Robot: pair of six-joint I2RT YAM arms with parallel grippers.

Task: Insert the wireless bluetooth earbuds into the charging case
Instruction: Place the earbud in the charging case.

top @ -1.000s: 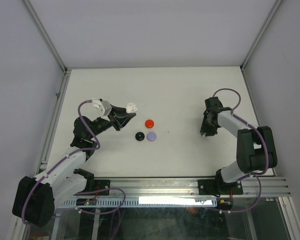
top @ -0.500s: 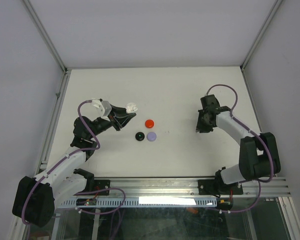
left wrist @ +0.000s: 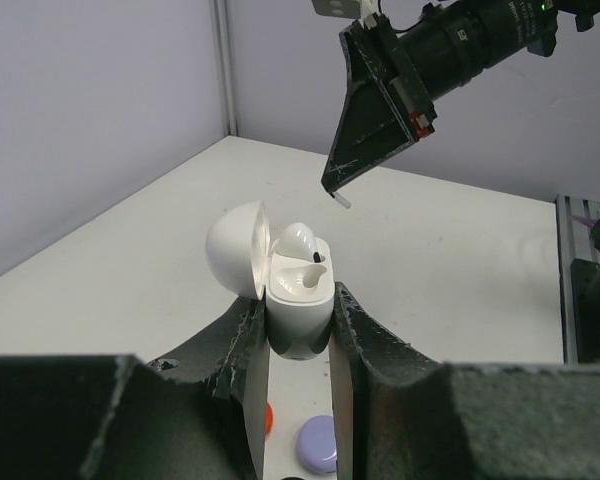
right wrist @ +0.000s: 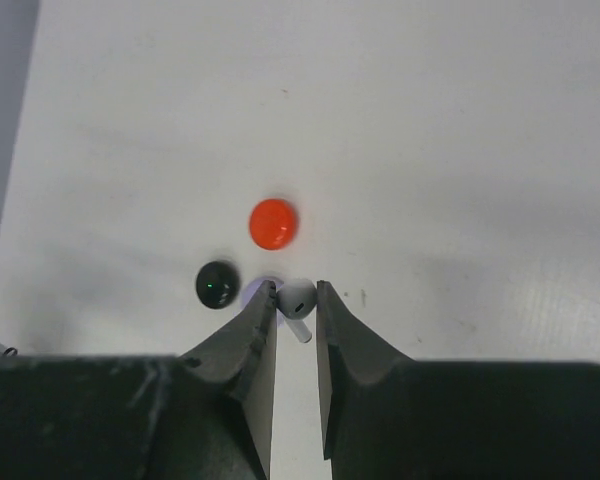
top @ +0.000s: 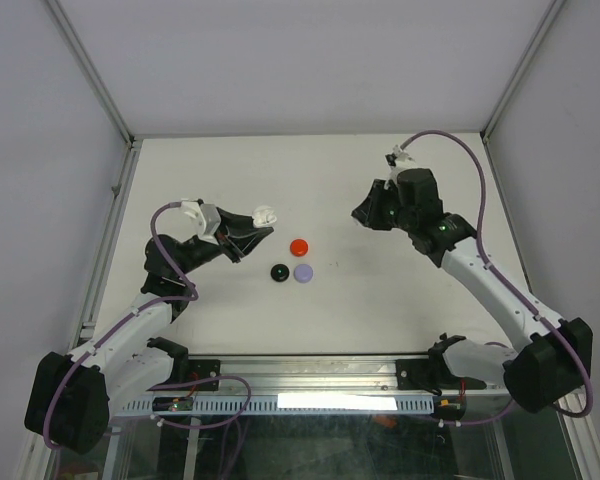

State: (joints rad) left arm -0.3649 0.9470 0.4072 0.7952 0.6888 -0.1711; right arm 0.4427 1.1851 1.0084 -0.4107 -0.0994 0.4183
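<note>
1. Fingers (left wrist: 242, 345) of the left gripper (left wrist: 298, 325) clamp the white charging case (left wrist: 298, 300), its lid open.
2. Mid-table (top: 380, 290) lie the red round case (top: 299, 246), the black round case (top: 278, 272) and the lavender round case (top: 304, 272). A finger mostly hides the lavender one in the right wrist view.
3. The right gripper (right wrist: 297, 300) pinches a white earbud (right wrist: 298, 294), which is too small to spot from above.

Charging case (left wrist: 298, 325), lower centre of left wrist view: glossy white plastic, smooth, soft highlights on lid. Earbud (right wrist: 297, 297): same glossy white plastic. Left end effector (left wrist: 298, 302), right end effector (right wrist: 295, 292): black plastic, matt; fingers (right wrist: 248, 352) grainy, scuffed pale at edges. Red round case (right wrist: 273, 222): smooth satin plastic. Black round case (right wrist: 217, 284): glossy. Lavender round case (left wrist: 318, 443): smooth, dull sheen. Desk (top: 360, 190): matt white, faint grey smudges. Rail (top: 380, 372), bottom of top view: bare ribbed metal.
</note>
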